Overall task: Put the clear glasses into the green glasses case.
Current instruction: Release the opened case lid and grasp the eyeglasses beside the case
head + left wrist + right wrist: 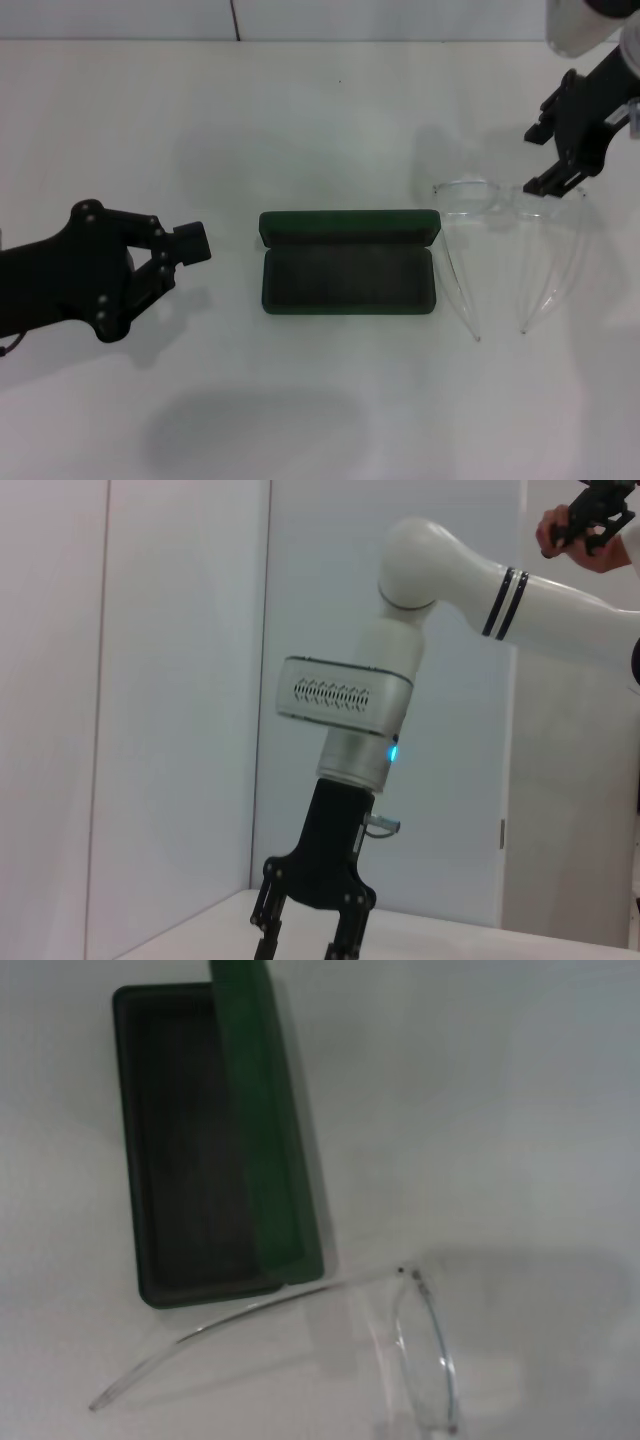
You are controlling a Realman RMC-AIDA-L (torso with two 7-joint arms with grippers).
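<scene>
The green glasses case (348, 277) lies open at the middle of the table, its lid (350, 226) standing up at the far side and its dark lining bare. To its right lie the clear glasses (487, 197), lenses away from me and both thin arms pointing toward the front edge. My right gripper (548, 158) hovers open just above the outer lens. The right wrist view shows the case (190, 1150) and one lens with its arm (425, 1355). My left gripper (190, 243) rests shut to the left of the case.
The white table (320, 110) runs back to a pale wall. In the left wrist view the right arm (345, 695) stands over the table's far side, its gripper (305, 945) pointing down. A person's hand (590, 530) shows at the upper corner.
</scene>
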